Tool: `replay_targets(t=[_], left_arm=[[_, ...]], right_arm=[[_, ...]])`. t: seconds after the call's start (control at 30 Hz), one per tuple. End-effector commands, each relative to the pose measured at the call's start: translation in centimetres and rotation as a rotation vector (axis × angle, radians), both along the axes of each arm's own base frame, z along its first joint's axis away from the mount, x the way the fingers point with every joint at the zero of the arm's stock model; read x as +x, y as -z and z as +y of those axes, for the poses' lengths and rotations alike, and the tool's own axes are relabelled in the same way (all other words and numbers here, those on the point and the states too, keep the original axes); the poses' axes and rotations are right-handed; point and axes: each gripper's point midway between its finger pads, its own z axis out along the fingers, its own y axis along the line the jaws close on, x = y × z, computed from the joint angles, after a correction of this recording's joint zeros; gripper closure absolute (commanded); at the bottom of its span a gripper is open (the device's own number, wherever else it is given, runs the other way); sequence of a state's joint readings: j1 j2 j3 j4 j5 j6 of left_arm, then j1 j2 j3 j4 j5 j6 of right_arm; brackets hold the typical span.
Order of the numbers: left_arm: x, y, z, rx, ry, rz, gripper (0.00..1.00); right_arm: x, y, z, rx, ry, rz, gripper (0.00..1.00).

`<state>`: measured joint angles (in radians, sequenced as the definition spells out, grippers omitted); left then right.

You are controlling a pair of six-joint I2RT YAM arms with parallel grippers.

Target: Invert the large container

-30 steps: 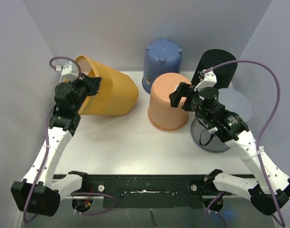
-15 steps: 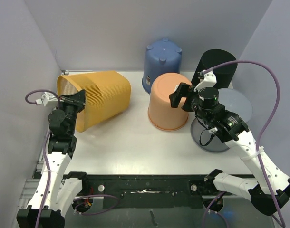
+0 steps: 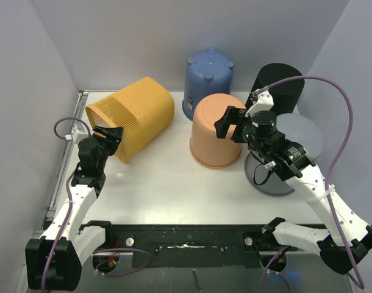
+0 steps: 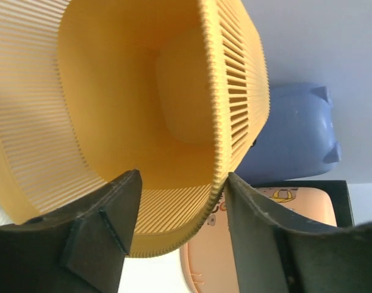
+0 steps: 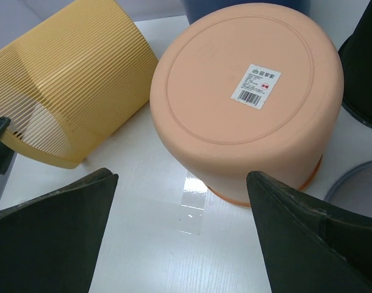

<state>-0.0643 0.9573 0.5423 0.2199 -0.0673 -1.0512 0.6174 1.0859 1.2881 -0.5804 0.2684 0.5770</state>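
The yellow slatted basket had already been tipped over near the left wall a second earlier, mouth to the left, and was lying on its side on the white table; in the last half second it had also swung, so that its open mouth faced the near left and its closed base pointed toward the back, near the blue bucket; the left gripper had dropped low and drawn back to the mouth, and the wrist view showed its jaws spread wide, the lower rim passing between them close to one finger, with no clear pinch; the right gripper had scarcely moved, hanging spread wide and empty over the inverted peach bucket; judged from this, the flip stood about halfway: the basket was on its side, not yet mouth-down, and the rim would probably need gripping again and rolling further so the mouth came down flat
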Motion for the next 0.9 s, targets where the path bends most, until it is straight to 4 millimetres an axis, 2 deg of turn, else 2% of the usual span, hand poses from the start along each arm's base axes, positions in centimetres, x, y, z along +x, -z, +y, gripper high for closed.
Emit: replay_targets(t=[0.0, 0.13, 0.43, 0.57, 0.67, 0.8, 0.87], left_arm=[[0.4, -2.6, 0.8, 0.020, -0.030, -0.005, 0.42], [0.2, -3.9, 2.5, 0.008, -0.097, 0.011, 0.29], [2.0, -5.4, 4.0, -0.054, -0.113, 0.004, 0.27], [3.2, -6.9, 4.6, -0.059, -0.107, -0.056, 0.27], [4.3, -6.6, 5.0, -0.053, -0.094, -0.053, 0.29], [5.4, -6.5, 4.7, -0.061, -0.060, -0.058, 0.38], [5.8, -6.2, 4.6, -0.078, -0.054, -0.054, 0.48]], right_arm=[[0.4, -2.3, 0.0, 0.029, -0.002, -0.070, 0.07], [0.2, -2.2, -0.2, 0.027, 0.002, -0.069, 0.07], [-0.3, -2.5, -0.8, 0.020, 0.007, -0.075, 0.07], [-0.6, -3.0, -1.1, 0.011, 0.003, -0.082, 0.07], [-0.7, -3.2, -1.2, 0.004, -0.001, -0.087, 0.07], [-0.9, -3.1, -1.3, 0.006, -0.003, -0.086, 0.07], [-1.1, -3.2, -1.3, 0.010, -0.004, -0.087, 0.07]])
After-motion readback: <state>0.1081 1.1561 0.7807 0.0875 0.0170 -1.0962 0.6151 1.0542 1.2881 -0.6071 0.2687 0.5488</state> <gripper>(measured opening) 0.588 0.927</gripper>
